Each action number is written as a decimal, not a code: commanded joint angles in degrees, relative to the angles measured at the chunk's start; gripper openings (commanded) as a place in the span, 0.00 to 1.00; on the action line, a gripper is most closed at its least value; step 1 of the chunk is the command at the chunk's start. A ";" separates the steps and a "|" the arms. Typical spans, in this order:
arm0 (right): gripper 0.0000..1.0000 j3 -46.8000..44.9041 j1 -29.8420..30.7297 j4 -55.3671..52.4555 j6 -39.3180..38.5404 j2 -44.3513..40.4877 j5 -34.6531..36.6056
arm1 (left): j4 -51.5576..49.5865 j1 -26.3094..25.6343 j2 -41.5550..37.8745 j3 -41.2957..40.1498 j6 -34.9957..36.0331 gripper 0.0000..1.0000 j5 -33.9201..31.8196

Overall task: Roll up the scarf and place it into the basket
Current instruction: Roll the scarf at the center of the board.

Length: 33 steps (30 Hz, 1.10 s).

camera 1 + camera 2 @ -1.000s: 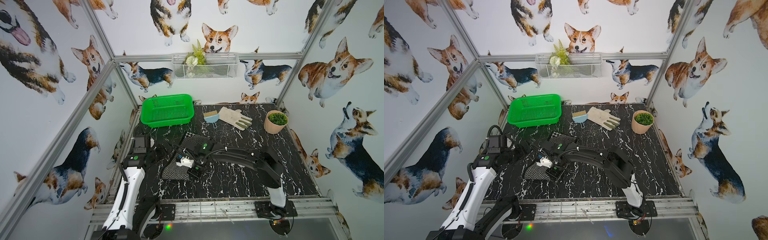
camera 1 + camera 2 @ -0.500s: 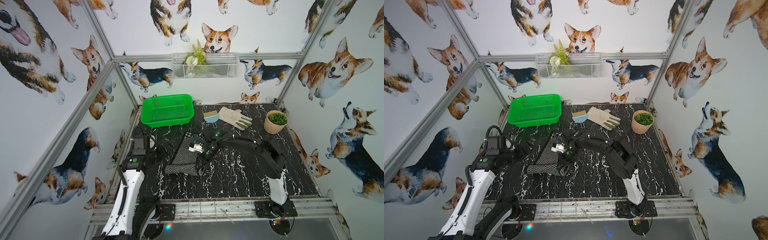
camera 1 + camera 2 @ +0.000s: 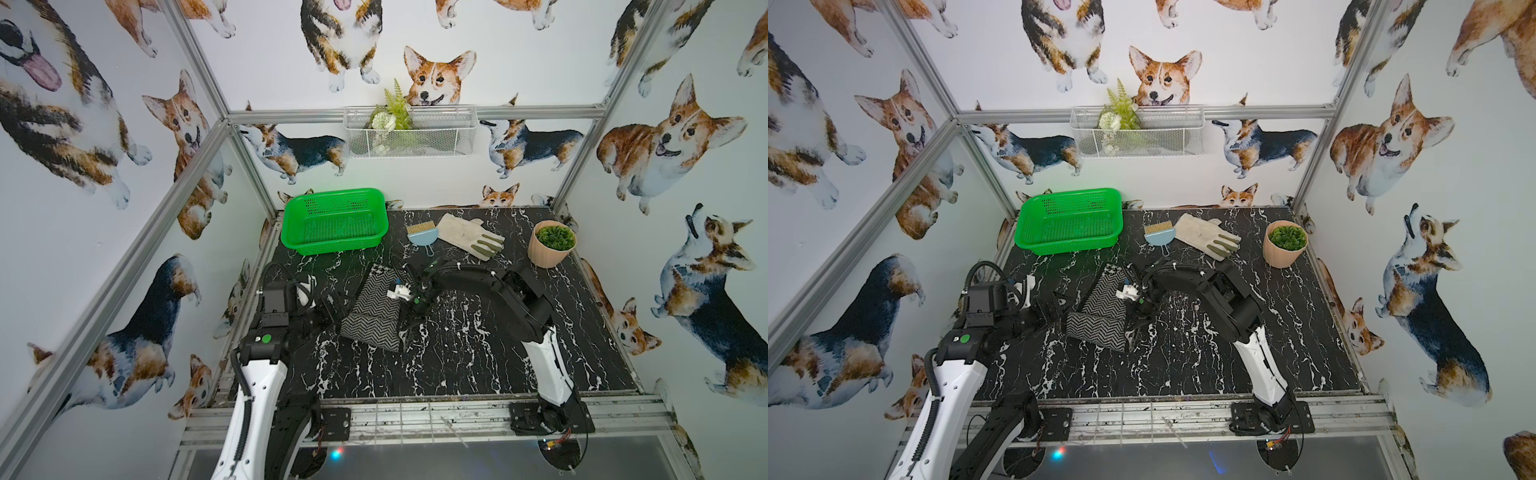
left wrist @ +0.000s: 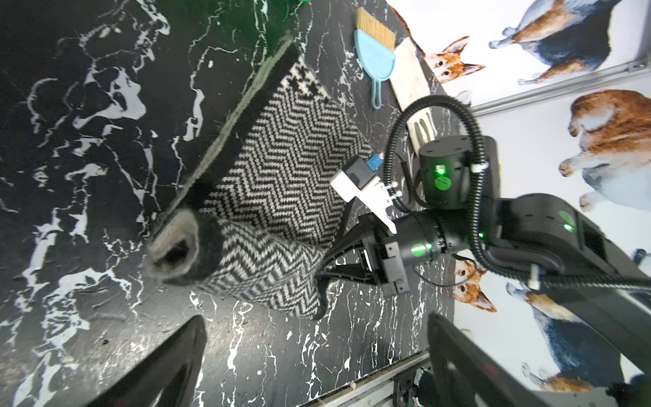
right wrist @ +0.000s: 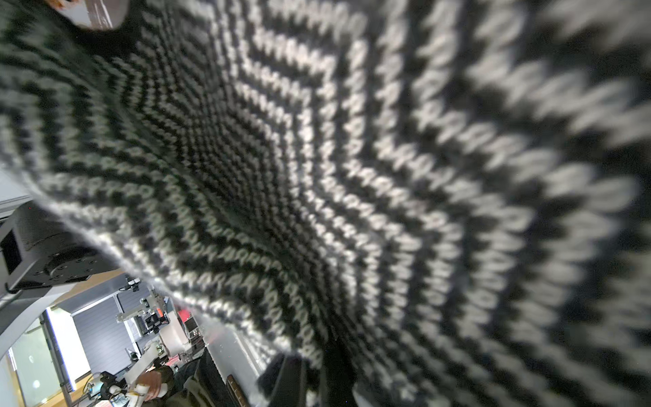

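On the black marble table [image 3: 478, 365], between the arms: the scarf [image 3: 376, 305], partly rolled, herringbone face up, long axis run from the roll at the front toward the basket [image 3: 334, 222]. Roll's hollow cream end is shown only by the left wrist view. Right gripper [image 4: 322, 271] is clamped on the roll's end; left gripper [image 3: 332, 309] is spread wide beside it, holding nothing.

Scarf partly rolled on the black marbled table

The right gripper [image 3: 1133, 328] pinches the scarf [image 3: 1100, 313] roll's end; the left gripper [image 3: 1050, 309] gapes beside it; the green basket [image 3: 1069, 224] sits behind.
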 commanded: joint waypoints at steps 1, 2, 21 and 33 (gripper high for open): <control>0.00 -1.62 -0.28 1.09 0.52 -0.71 3.63 | 2.78 -0.29 -2.20 -3.62 -3.19 1.00 5.07; 0.00 -1.82 -0.29 1.22 0.82 -0.82 3.82 | 3.93 -0.37 -2.33 -4.84 -3.90 1.00 5.61; 0.00 -5.94 0.18 4.08 4.14 -5.33 8.13 | 30.79 -7.71 16.46 -12.73 -11.02 1.00 0.92; 0.20 -13.58 3.60 7.42 7.46 -15.34 17.21 | 35.96 -7.96 32.20 -9.68 -7.51 1.00 -1.96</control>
